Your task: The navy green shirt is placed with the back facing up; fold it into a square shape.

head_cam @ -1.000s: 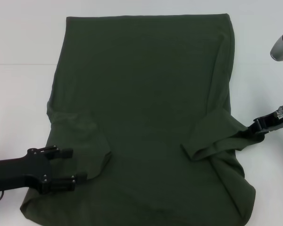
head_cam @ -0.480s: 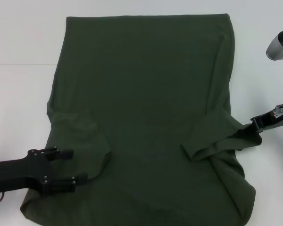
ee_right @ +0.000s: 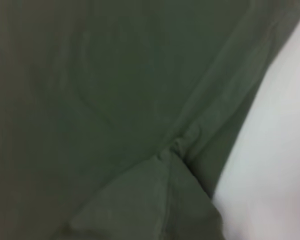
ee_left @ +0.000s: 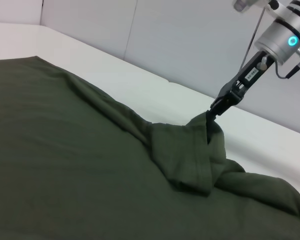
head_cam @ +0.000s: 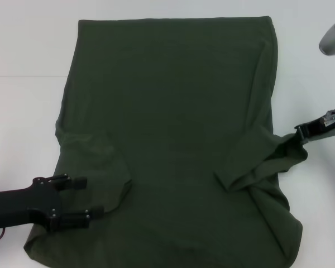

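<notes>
Fingers of your right gripper [head_cam: 299,134] are clamped on the sleeve fold of the navy green shirt [head_cam: 173,128] spread across the surface [head_cam: 22,50], the left gripper [head_cam: 81,196] gaping over the opposite sleeve, so carry the fold inward low and level.

R gripper [ee_left: 212,111] pinching shirt [ee_left: 65,165] sleeve (lifted).

The navy green shirt [head_cam: 173,139] lies spread on the table [head_cam: 22,111]; left gripper [head_cam: 84,196] over its near-left sleeve, right gripper [head_cam: 297,132] at its right edge.
</notes>
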`<state>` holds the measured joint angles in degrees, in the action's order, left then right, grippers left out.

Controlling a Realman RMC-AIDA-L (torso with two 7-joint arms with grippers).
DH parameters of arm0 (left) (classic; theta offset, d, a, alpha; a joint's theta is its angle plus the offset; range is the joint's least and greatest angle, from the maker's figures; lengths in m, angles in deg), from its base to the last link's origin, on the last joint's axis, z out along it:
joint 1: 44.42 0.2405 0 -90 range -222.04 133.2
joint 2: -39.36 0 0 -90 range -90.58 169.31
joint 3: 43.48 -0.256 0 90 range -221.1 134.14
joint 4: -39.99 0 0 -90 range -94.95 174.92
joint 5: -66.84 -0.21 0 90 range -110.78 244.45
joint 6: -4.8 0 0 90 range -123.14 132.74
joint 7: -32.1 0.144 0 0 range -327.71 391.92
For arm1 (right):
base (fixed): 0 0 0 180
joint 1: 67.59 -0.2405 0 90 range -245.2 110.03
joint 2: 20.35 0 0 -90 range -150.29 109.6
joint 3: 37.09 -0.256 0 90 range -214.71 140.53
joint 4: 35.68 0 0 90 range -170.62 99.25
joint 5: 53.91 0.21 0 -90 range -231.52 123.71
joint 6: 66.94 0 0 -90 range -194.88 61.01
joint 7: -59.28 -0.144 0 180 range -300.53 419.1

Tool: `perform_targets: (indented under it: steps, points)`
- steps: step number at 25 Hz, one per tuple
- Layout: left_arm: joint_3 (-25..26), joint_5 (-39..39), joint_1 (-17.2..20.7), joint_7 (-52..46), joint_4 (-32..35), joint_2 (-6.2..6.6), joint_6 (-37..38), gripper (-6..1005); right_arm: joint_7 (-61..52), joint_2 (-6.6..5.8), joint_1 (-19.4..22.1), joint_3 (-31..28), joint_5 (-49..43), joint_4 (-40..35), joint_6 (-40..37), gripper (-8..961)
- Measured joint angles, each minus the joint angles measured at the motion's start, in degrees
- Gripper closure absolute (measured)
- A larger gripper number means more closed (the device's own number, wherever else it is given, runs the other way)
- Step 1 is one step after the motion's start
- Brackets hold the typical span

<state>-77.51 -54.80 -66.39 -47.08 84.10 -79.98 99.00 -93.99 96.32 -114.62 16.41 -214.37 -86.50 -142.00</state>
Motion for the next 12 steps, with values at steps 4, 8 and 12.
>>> perform_targets:
  steps: [4,8,12]
  points:
    - [0.1,0.0,0.1,0.0,0.0,0.00,0.0,111,0.1,-0.50,-0.2,-0.8,4.0,-1.6,-2.9,948]
    - [0.1,0.0,0.1,0.0,0.0,0.00,0.0,111,0.0,-1.34,-0.2,-1.6,8.9,-2.7,-5.3,948]
    - [0.1,0.0,0.1,0.0,0.0,0.00,0.0,111,0.0,-2.06,-0.4,-3.8,13.0,-4.1,-6.8,948]
